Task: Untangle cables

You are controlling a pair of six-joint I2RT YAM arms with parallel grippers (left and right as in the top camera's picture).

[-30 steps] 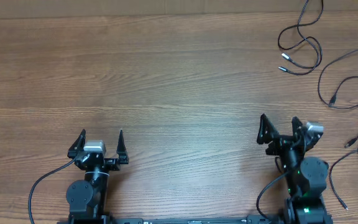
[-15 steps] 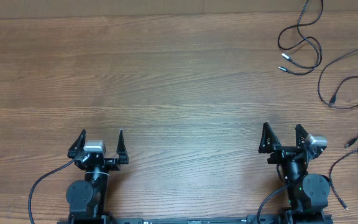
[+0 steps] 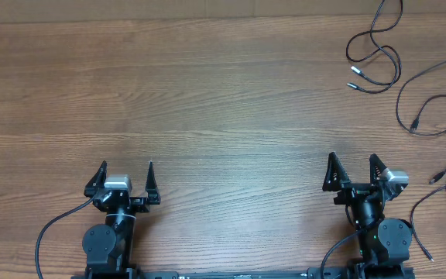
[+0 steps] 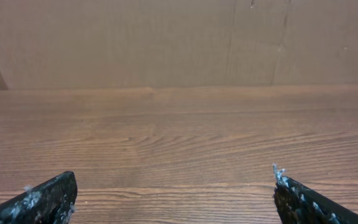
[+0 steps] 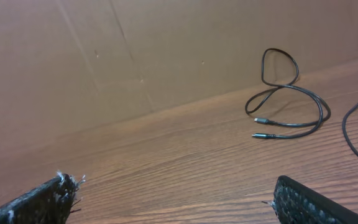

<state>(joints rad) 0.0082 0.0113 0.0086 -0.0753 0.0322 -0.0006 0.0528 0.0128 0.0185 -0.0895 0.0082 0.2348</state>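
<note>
Several thin black cables lie apart from each other at the table's far right. One looped cable (image 3: 397, 66) with two silver plug tips (image 3: 353, 70) is at the top right, also in the right wrist view as the looped cable (image 5: 309, 93). A second cable (image 3: 399, 101) curves below it. Two more strands (image 3: 434, 179) (image 3: 413, 221) run along the right edge. My left gripper (image 3: 126, 172) (image 4: 174, 180) stands open over bare wood near the front edge. My right gripper (image 3: 352, 159) (image 5: 174, 186) is open too, empty, left of the strands.
A brown cardboard wall (image 4: 166, 43) closes off the table's far side. The wooden table (image 3: 207, 93) stretches wide between and beyond the arms. Thicker black wires (image 3: 53, 229) trail from each arm's base at the front edge.
My right arm has drawn back toward the front edge and shifted slightly right. The left arm and the cables have not moved.
</note>
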